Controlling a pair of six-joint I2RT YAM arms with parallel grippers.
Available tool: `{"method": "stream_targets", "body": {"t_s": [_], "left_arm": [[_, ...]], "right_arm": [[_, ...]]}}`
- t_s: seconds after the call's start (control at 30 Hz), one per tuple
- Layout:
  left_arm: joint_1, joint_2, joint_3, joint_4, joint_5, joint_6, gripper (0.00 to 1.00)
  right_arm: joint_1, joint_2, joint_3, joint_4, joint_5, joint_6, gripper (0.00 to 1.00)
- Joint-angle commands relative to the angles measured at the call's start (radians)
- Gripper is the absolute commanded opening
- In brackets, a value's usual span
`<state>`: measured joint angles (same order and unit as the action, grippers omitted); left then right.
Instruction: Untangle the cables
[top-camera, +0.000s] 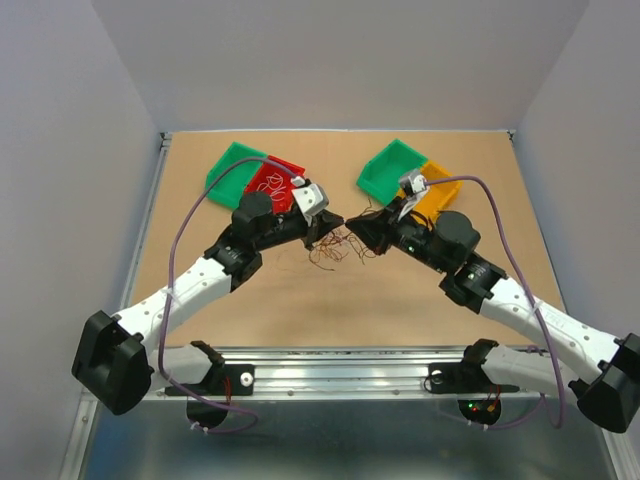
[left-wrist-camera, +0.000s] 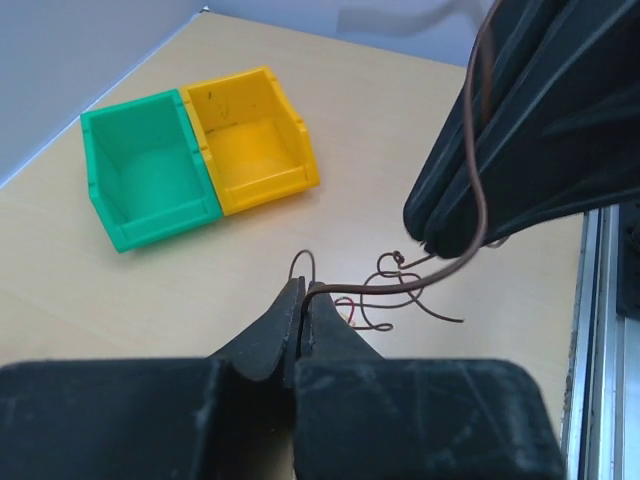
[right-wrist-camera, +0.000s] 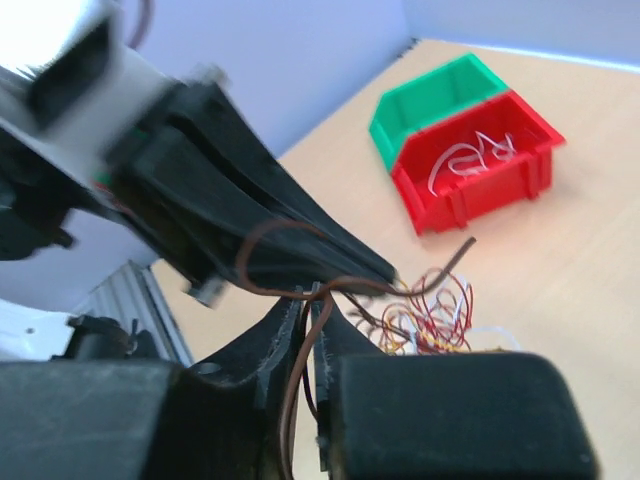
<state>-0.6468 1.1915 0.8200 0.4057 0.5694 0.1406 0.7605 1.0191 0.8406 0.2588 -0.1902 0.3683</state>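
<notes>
The cables (top-camera: 331, 250) lie as a small clump of brown, red, yellow and whitish wires (right-wrist-camera: 440, 315) on the table between the two arms. My left gripper (left-wrist-camera: 303, 292) is shut on one brown wire (left-wrist-camera: 400, 290), which curves up to my right gripper (left-wrist-camera: 432, 238) just across from it. In the right wrist view my right gripper (right-wrist-camera: 309, 305) has its jaws a narrow slit apart, and the brown wire (right-wrist-camera: 300, 380) runs loosely through that gap. The left gripper (right-wrist-camera: 392, 275) points in beside it, tips nearly touching the right gripper's, well above the clump.
A green bin (top-camera: 232, 168) and a red bin (top-camera: 275, 185) holding white wires (right-wrist-camera: 470, 155) stand at the back left. Another green bin (top-camera: 388, 165) and a yellow bin (top-camera: 440, 195) stand at the back right. A metal rail (top-camera: 340, 365) runs along the near edge.
</notes>
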Motion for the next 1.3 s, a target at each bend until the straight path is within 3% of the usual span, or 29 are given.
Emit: {"method": "stream_targets", "body": {"t_s": [0.0, 0.1, 0.13, 0.23, 0.4, 0.57, 0.8, 1.03, 1.13, 1.27], "left_arm": [[-0.002, -0.076, 0.031, 0.009, -0.022, -0.019, 0.00], [-0.002, -0.069, 0.076, -0.051, -0.019, -0.032, 0.00], [-0.004, -0.066, 0.088, -0.065, -0.008, -0.035, 0.00], [-0.004, -0.064, 0.097, -0.071, -0.012, -0.042, 0.00], [-0.002, -0.059, 0.108, -0.077, -0.028, -0.053, 0.00], [-0.002, -0.055, 0.113, -0.084, -0.011, -0.055, 0.00], [-0.004, -0.053, 0.108, -0.085, 0.012, -0.062, 0.00], [-0.004, -0.036, 0.110, -0.088, 0.033, -0.065, 0.00], [-0.004, -0.029, 0.111, -0.091, 0.047, -0.068, 0.00], [-0.002, -0.035, 0.111, -0.096, 0.053, -0.070, 0.00]], "right_arm": [[0.000, -0.042, -0.138, 0.075, 0.185, -0.023, 0.17], [0.000, -0.071, -0.278, 0.172, 0.245, -0.035, 0.38], [0.000, -0.089, -0.340, 0.203, 0.247, -0.040, 0.55], [0.002, -0.114, -0.466, 0.321, 0.218, -0.054, 0.73], [0.000, -0.076, -0.598, 0.515, 0.040, -0.075, 0.83], [0.000, 0.065, -0.588, 0.690, -0.093, -0.080, 0.92], [0.002, 0.258, -0.489, 0.819, -0.028, -0.081, 0.91], [0.002, 0.354, -0.443, 0.971, 0.005, -0.043, 0.88], [0.002, 0.407, -0.400, 0.987, 0.044, -0.010, 0.75], [0.002, 0.449, -0.376, 0.991, 0.083, 0.011, 0.35]]}}
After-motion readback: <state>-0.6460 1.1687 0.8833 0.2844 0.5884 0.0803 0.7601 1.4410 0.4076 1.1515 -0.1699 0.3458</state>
